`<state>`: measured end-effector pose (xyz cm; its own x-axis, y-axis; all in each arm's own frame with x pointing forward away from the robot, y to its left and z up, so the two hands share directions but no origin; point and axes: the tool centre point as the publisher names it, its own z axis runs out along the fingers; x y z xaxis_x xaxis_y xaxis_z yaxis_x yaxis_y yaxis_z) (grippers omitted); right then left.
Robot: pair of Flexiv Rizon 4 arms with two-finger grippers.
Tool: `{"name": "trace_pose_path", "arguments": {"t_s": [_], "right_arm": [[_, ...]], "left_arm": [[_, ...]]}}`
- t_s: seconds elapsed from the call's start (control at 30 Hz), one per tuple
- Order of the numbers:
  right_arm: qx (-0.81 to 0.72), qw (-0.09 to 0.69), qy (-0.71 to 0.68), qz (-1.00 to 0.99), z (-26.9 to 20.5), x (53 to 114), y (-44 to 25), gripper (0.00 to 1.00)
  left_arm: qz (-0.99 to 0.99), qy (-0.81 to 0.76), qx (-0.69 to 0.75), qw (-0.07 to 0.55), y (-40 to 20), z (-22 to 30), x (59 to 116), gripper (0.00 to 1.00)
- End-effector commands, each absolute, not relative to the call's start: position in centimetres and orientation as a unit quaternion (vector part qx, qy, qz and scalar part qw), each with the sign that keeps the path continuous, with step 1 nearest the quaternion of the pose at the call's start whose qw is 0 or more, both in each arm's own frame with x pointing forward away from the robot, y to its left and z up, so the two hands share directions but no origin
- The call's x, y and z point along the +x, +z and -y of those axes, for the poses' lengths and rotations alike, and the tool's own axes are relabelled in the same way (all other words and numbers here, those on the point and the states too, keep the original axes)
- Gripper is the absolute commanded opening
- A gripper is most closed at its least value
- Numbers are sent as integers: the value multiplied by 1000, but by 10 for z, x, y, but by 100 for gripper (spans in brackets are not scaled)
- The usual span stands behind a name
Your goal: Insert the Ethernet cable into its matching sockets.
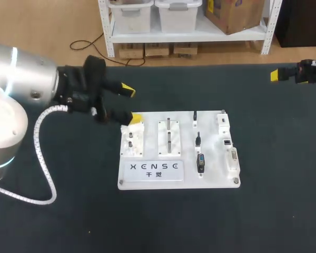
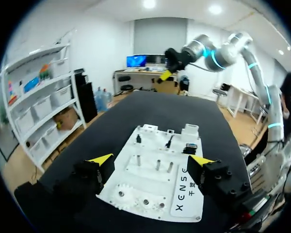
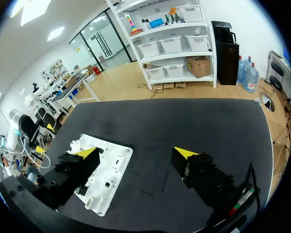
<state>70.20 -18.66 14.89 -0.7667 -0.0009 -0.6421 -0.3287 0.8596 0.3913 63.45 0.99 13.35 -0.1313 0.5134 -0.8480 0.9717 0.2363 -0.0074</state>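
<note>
A white practice board (image 1: 216, 178) lies mid-table. On its right half stand three small black plug pieces; the biggest (image 1: 200, 162) is nearest the front, and I cannot tell which belongs to the Ethernet cable. White socket blocks (image 1: 227, 138) line the board's right edge. My left gripper (image 1: 130, 104) hovers open at the board's back-left corner. In its wrist view, the left gripper (image 2: 151, 160) straddles the gear end of the board (image 2: 153, 187). My right gripper (image 1: 278, 75) hangs far off at the table's back right. Its wrist view shows it (image 3: 135, 152) open and empty, with the board (image 3: 99, 167) beyond one finger.
Six metal posts (image 1: 169, 136) and white gears (image 1: 130, 141) occupy the board's left half. A white cable (image 1: 42, 158) loops from my left arm down to the dark tabletop. Dark table surface surrounds the board on all sides.
</note>
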Motion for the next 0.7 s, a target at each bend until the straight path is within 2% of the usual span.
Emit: {"name": "trace_pose_path", "arguments": {"t_s": [0.03,0.7], "right_arm": [[-90,329,248,-907,186,701,149,100],[-90,329,248,-907,186,701,149,100]], "left_arm": [[-566,-344,607,439,130,-7,630,100],[-631,-302,603,382,94,27,601,100]]}}
